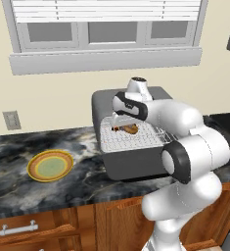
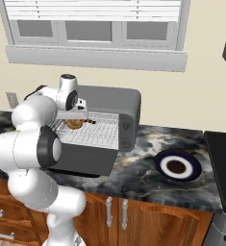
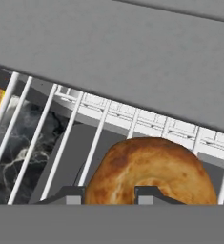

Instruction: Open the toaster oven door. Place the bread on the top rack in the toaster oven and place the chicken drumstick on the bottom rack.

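Bread held over the oven rack

The gripper (image 3: 108, 194) is closed on the bread (image 3: 151, 171), holding it over a pulled-out wire rack (image 1: 128, 138) of the oven (image 1: 103, 100), whose door (image 1: 133, 164) hangs open above the counter (image 1: 18, 147).

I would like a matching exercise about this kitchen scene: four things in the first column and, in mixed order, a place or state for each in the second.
Column one:
1. bread
2. toaster oven door
3. yellow plate
4. blue-rimmed plate

Column two:
A. on the counter, right of the toaster oven
B. folded down, open
C. between the fingers of the gripper, over a pulled-out rack
D. on the counter, left of the toaster oven

Pairs: 1-C, 2-B, 3-D, 4-A
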